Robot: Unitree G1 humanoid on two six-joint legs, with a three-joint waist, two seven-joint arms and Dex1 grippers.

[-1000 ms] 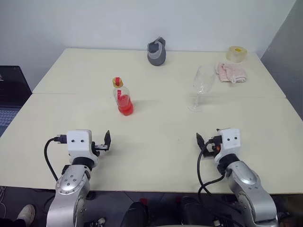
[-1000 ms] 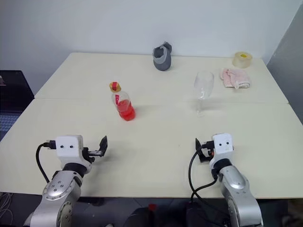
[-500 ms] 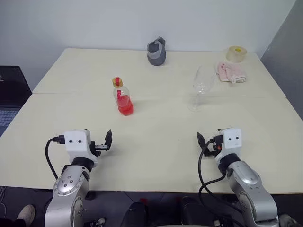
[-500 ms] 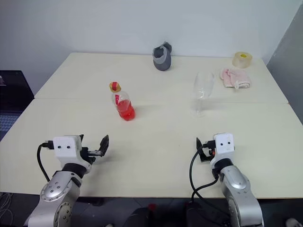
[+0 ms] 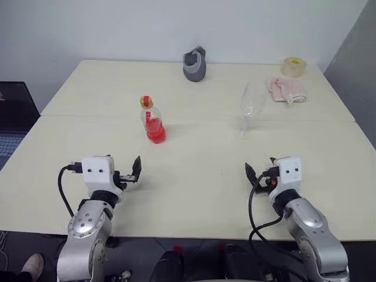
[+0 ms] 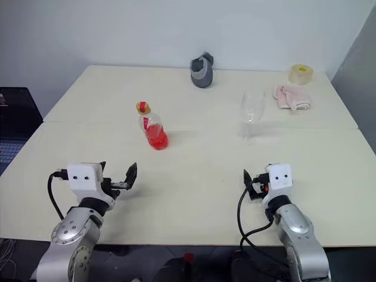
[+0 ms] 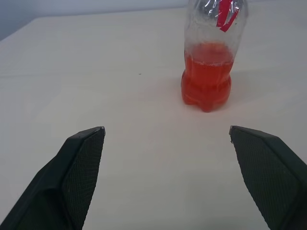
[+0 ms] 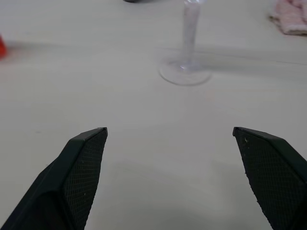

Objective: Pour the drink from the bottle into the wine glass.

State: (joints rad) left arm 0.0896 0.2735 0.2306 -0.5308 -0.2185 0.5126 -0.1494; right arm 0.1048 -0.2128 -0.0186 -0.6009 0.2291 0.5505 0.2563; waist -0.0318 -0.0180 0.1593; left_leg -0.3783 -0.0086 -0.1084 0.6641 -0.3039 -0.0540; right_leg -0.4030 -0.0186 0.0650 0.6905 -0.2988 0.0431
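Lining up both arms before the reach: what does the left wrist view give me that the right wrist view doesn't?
Left wrist view: the bottle upright with the drink filling its lower body, ahead but right of centre, towards the right finger of the open left gripper. Right wrist view: the wine glass stem and foot ahead of the open right gripper, plus a pink cloth corner. Both: the cream table, nothing held.

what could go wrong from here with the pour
The bottle still wears its yellowish cap, so tipping it as it stands would pour nothing. The wine glass is tall on a thin stem, and the open right gripper aimed at its foot could topple it. The open left gripper might squeeze the soft bottle and spill the drink.
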